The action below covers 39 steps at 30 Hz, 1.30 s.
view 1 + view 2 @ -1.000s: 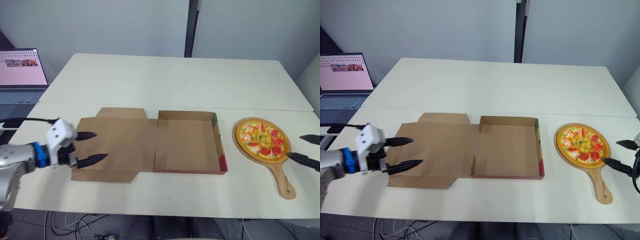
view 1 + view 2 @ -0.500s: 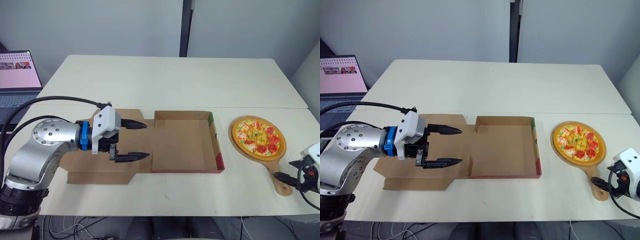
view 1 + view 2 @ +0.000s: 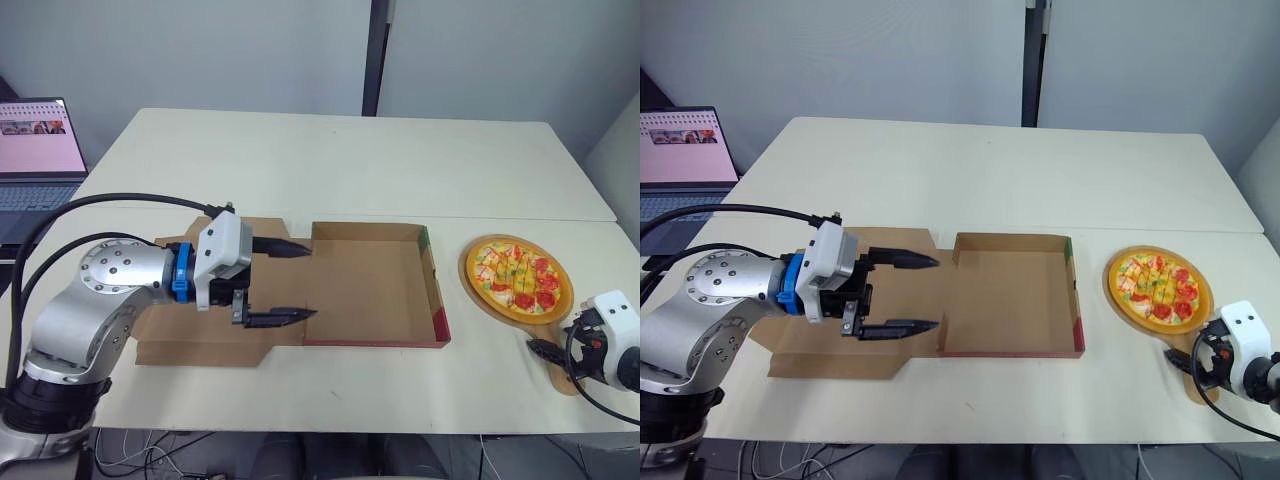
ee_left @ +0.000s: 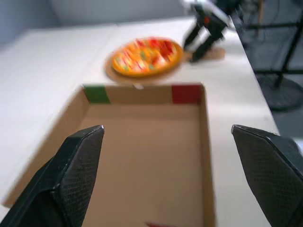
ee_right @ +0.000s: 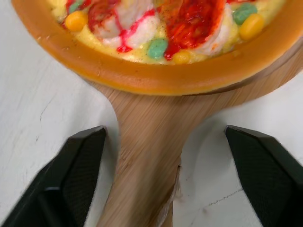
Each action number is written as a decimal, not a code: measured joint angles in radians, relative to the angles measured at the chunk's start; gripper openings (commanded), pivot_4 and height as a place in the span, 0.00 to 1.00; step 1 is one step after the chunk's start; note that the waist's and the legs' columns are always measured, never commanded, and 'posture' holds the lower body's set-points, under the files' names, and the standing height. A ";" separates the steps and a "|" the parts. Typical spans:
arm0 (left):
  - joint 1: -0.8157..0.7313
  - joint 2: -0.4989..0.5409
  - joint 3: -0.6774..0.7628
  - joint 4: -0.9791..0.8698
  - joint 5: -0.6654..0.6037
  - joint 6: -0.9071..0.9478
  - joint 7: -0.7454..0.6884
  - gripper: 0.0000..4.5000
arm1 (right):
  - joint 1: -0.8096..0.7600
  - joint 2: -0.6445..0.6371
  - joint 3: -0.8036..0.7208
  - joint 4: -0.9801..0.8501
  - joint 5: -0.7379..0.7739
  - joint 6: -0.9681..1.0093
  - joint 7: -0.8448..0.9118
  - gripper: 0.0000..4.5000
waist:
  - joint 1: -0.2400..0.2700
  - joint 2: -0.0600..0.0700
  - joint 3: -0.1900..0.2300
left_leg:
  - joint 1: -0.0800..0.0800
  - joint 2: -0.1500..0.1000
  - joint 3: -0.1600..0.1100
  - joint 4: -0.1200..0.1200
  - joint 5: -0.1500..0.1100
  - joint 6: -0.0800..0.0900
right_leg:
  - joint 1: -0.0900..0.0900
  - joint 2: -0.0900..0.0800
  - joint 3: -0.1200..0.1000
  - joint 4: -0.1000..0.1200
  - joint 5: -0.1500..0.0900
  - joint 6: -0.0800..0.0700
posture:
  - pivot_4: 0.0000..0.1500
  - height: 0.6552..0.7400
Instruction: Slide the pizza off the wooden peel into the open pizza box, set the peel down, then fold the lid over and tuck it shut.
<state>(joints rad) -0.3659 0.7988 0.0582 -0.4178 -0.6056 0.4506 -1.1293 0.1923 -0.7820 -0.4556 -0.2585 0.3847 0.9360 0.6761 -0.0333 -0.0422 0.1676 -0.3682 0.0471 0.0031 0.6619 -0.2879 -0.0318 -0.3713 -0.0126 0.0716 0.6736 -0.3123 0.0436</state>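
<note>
Wooden peel [image 5: 144, 118], stiff and likely light, lies right of the open pizza box [image 3: 375, 290], pizza [image 3: 518, 275] on it; my right gripper [image 5: 163, 142] straddles its handle [image 5: 142, 198], 2 fingers [image 5: 80, 179] spread, the sensible hold; tilted, the pizza may slide; my left gripper [image 3: 305, 282] hovers spread above the lid [image 3: 195, 338].

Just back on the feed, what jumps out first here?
The bright pizza on the wooden peel lies right of the open pizza box, which is empty, with its lid flat to its left. The right gripper has its jaws open either side of the peel's handle, not closed on it. The left gripper hovers, jaws open, over the lid near the fold.
</note>
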 measured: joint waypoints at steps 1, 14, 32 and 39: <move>0.000 0.000 0.002 0.001 0.000 -0.002 0.003 1.00 | -0.006 0.011 -0.007 0.000 0.007 0.012 -0.007 0.63 | -0.001 -0.001 0.000 | 0.000 0.000 0.000 0.000 0.000 0.000 | 0.000 0.001 0.000 0.000 0.000 0.000 | 1.00 0.96; 0.005 0.062 0.012 0.038 0.019 -0.021 -0.028 1.00 | -0.011 0.051 -0.035 0.025 0.030 -0.100 0.002 0.34 | -0.010 0.005 0.004 | 0.001 0.000 0.002 0.000 0.000 0.000 | -0.002 0.001 0.003 0.001 0.000 0.000 | 1.00 0.96; 0.158 0.102 0.233 0.038 -0.105 0.010 -0.030 1.00 | -0.216 -0.225 0.022 0.062 0.053 -0.309 0.264 0.34 | -0.008 0.019 0.013 | -0.004 0.000 0.001 0.000 0.000 0.000 | -0.005 0.001 0.001 0.000 0.000 0.000 | 1.00 0.96; 0.227 0.121 0.258 0.048 -0.049 -0.036 -0.040 1.00 | -0.387 -0.292 0.233 0.052 -0.011 -0.365 0.336 0.34 | -0.007 0.019 0.014 | -0.007 0.000 0.000 0.001 0.000 0.000 | -0.008 0.000 0.001 0.000 0.000 0.000 | 1.00 0.96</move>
<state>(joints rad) -0.1387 0.9200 0.3164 -0.3699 -0.6549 0.4150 -1.1694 -0.1945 -1.0744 -0.2226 -0.2068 0.3735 0.5713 1.0124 -0.0400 -0.0231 0.1814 -0.3751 0.0466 0.0029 0.6627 -0.2878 -0.0318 -0.3789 -0.0130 0.0729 0.6739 -0.3122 0.0435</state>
